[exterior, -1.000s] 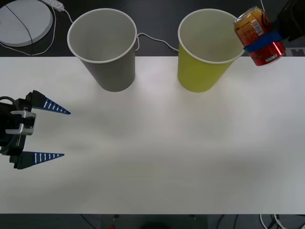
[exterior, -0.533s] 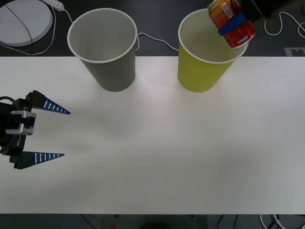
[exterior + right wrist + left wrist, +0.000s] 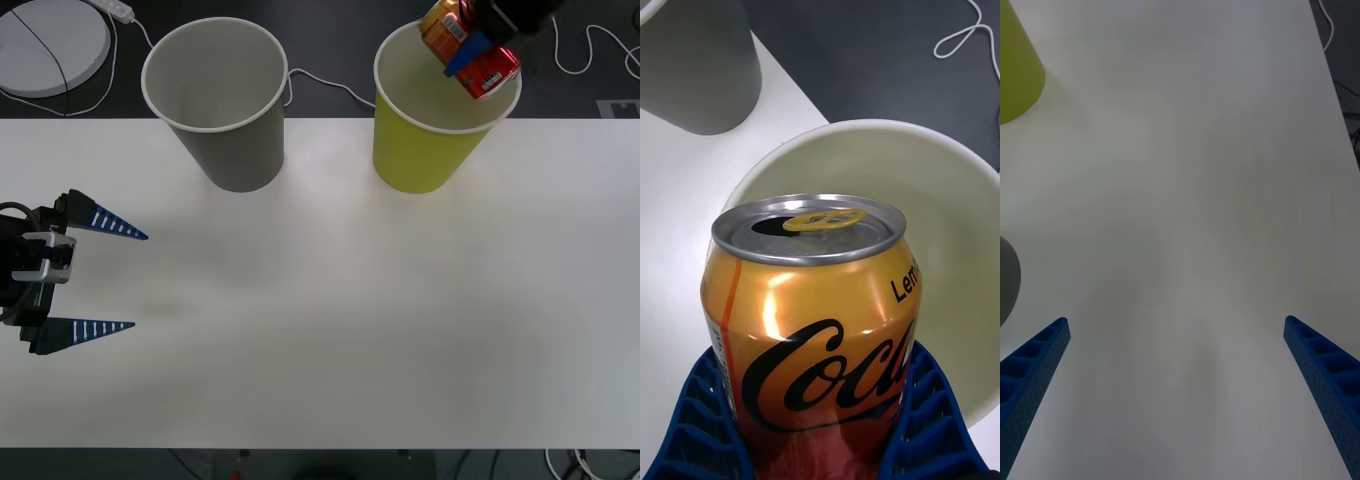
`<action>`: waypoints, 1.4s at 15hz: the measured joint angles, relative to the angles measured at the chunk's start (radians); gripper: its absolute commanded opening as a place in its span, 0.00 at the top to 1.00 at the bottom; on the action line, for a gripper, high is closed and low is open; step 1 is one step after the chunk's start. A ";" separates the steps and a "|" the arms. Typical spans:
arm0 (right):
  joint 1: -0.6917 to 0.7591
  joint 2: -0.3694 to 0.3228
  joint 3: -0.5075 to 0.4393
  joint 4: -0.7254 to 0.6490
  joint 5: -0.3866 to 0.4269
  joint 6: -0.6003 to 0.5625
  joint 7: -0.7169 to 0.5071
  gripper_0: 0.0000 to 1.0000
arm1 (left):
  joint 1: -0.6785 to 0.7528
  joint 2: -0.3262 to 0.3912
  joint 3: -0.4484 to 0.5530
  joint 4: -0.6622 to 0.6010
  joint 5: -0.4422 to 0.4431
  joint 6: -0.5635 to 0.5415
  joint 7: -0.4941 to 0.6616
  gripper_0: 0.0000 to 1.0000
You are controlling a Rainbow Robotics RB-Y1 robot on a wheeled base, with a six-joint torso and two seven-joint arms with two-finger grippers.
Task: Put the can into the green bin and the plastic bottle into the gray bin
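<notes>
Table: white top (image 3: pixel 330 330) carries both bins at its far edge; dark floor and cables behind
Left gripper (image 3: pixel 90 278): we keep it parked low at the table's left, fingers spread wide, holding nothing
Gray bin (image 3: pixel 218 100): upright, for the bottle; we see none
Green bin (image 3: pixel 440 105): upright, mouth open
Right gripper (image 3: pixel 470 52): clamped on the can (image 3: pixel 468 45), tilted above the green bin's mouth, placed so a release should drop it in

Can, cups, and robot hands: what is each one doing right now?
Can: held tilted over the green bin's mouth, tab opened.
Green bin: upright.
Gray bin: upright.
Right gripper: shut on the can.
Left gripper: open, idle over the table.
</notes>
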 measured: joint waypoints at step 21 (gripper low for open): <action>-0.026 -0.157 0.002 0.054 -0.279 0.000 0.247 0.00 | 0.000 0.000 0.000 0.000 0.000 0.000 0.000 0.00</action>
